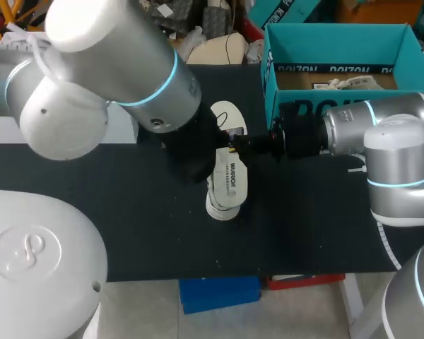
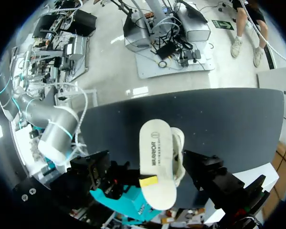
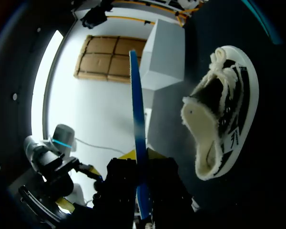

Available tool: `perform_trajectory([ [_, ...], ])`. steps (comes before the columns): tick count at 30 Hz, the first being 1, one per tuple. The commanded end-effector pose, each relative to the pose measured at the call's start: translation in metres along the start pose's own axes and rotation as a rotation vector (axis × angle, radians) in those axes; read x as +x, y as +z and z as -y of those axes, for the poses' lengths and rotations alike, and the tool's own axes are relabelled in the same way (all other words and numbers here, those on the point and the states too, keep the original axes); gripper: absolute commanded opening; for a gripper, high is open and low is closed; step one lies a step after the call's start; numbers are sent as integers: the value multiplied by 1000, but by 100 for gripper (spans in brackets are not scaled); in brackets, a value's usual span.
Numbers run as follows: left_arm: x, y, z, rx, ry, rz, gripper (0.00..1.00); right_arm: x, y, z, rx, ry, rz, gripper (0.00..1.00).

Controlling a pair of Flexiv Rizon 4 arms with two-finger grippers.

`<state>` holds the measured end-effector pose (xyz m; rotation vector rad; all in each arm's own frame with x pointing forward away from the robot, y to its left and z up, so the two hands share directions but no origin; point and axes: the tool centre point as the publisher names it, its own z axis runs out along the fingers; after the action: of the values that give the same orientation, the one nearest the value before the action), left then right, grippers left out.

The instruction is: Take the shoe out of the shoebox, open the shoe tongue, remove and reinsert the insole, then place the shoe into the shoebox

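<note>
My right gripper (image 1: 233,147) is shut on the white insole (image 1: 232,180), which it holds by its edge above the black table mat. In the right wrist view the insole (image 3: 137,119) runs edge-on between that gripper's (image 3: 142,164) fingers, blue underside showing. The black-and-white shoe (image 3: 224,119) stands upright beside the insole, its fleece-lined opening visible. In the head view only its pale end (image 1: 215,206) peeks out under the insole. My left gripper (image 2: 152,171) hangs open over the insole (image 2: 157,157) and shoe (image 2: 179,150), fingers wide on either side. The teal shoebox (image 1: 268,70) stands at the back right.
Crumpled paper (image 1: 346,82) lies inside the shoebox. A white box (image 1: 3,131) rests at the table's left edge. My left arm's bulky links (image 1: 113,63) cover much of the table's left half. The shoebox corner (image 2: 128,202) lies close behind the right gripper.
</note>
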<state>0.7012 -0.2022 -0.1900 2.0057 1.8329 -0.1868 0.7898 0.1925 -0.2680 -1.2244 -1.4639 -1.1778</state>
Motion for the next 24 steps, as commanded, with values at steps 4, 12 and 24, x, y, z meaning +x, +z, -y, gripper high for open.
perform_trajectory([
  [4,-3,13,-1,1,-18,-846,100,0,1,0,-2,0,2,0],
  [12,2,24,3,-44,-25,-741,100,0,1,0,-2,0,2,0],
  [24,12,38,-3,-116,-95,-588,100,0,1,0,-2,0,2,0],
])
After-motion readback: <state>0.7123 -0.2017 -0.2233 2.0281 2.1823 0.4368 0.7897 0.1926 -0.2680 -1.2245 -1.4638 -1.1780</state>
